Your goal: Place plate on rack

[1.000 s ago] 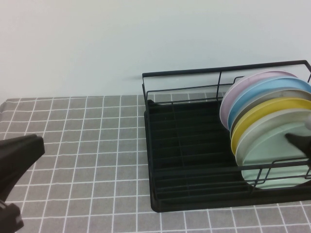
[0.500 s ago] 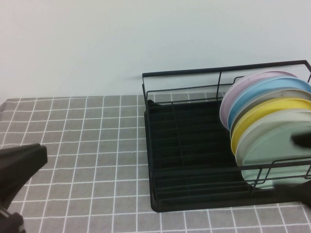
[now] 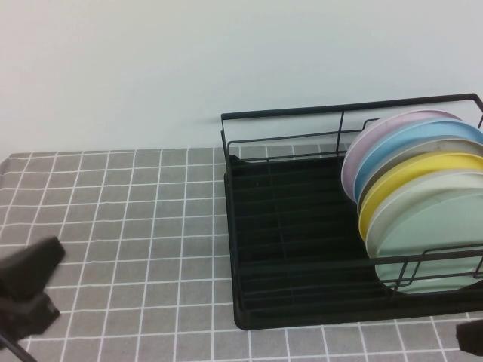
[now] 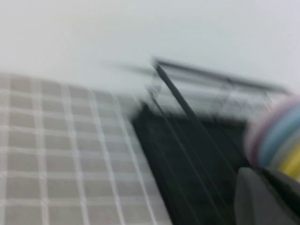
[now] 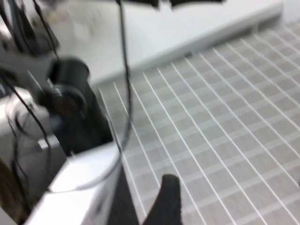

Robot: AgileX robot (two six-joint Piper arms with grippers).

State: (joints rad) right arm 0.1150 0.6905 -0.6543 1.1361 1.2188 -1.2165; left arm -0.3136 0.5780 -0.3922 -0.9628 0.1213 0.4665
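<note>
Six plates, high view: we count six standing on edge in the rack point(image 3: 302, 219), and the mint-green plate point(image 3: 434, 237) is the front one, leaning on the pale grey plate behind it.
Right tool, high view: we see only a dark tip of the right tool point(image 3: 474, 341) at the frame's lower right corner, below and clear of the plate; nothing is in it.
Left tool, high view: the left tool point(image 3: 26, 290) hangs low over the grey checked desk point(image 3: 136, 219), with the rack well off to its right.
Left wrist view: the rack point(image 4: 187, 140) and plate edges lie ahead of the left tool, which is pressed together and empty.
Right wrist view: one finger point(image 5: 166, 201) of the right tool shows over the desk point(image 5: 225, 117), spread wide, carrying nothing.
Progress: we judge the placing done; only parking both arms seems left.
</note>
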